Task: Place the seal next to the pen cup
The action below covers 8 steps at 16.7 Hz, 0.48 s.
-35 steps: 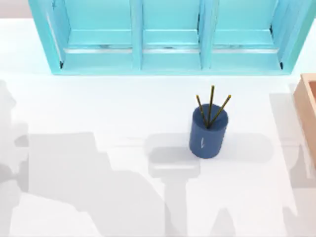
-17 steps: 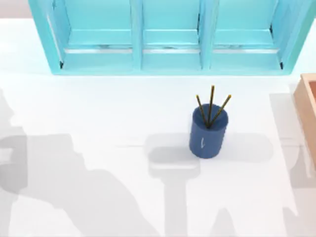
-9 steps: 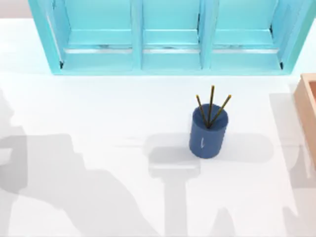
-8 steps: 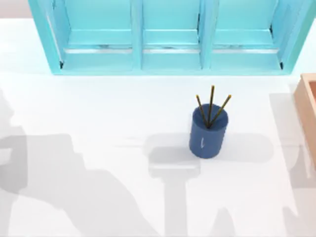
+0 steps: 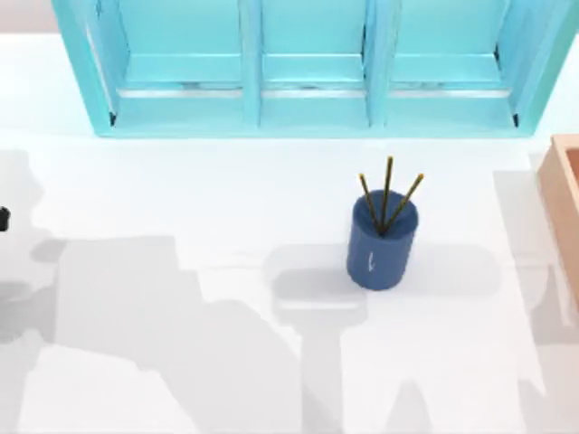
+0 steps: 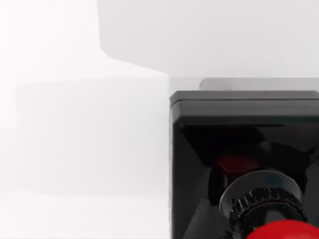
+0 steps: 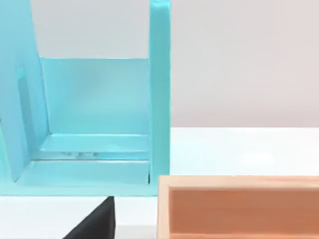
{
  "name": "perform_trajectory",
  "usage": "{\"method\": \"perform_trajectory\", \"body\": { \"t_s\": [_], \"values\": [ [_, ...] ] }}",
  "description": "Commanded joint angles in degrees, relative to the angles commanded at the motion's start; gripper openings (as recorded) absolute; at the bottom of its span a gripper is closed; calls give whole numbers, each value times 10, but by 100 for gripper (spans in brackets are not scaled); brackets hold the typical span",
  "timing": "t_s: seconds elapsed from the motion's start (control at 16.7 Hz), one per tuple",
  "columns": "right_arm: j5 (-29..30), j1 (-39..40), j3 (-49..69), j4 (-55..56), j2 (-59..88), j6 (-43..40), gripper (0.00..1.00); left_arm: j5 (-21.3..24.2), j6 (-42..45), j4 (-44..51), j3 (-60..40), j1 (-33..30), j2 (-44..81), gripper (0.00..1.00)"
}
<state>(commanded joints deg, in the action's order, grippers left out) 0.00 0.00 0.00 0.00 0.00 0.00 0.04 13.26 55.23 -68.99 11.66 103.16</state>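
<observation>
Since the seal (image 6: 244,164) sits right under the left wrist camera, looks like the pickup stage, can't tell the fingers' state; next it travels to the pen cup (image 5: 382,242).

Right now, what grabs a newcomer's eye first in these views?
The dark blue pen cup with three pencils, standing right of centre on the white table in the top view. Behind it, a big turquoise shelf unit spans the far edge. In the left wrist view, the seal looms close: black square base, red knob.
</observation>
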Motion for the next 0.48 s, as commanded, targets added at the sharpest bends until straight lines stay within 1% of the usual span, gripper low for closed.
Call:
{"method": "perform_trajectory", "body": {
  "t_s": [0.12,0.36,0.48],
  "values": [
    [0,0,0,0,0,0,100,0,-46,58,-45,-47,-10,0],
    [0,0,0,0,0,0,100,0,-159,203,-139,-158,-39,0],
    [0,0,0,0,0,0,100,0,-203,248,-177,-201,-56,0]
  ]
}}
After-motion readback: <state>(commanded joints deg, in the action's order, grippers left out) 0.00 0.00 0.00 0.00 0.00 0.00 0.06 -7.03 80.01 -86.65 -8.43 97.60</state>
